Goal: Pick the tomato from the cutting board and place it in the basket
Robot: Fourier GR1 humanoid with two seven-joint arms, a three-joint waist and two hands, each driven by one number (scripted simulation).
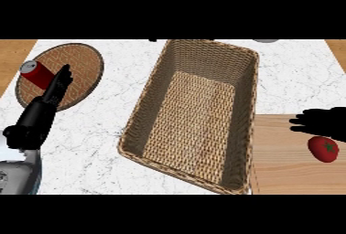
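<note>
Head view: we are seeing the tomato (324, 149) lying on the cutting board (287, 160) at the right edge, outside the basket (196, 114). The right hand (324, 122) is hovering just above the tomato, its fingers spread toward the basket and holding nothing. The basket is sitting mid-counter, its right rim beside the board. At the left, we are noting the left hand (47, 103) resting with fingers straight, overlapping a round mat (78, 68) that is carrying a red can (39, 72). The white counter (101, 137) is bearing all of these.
</note>
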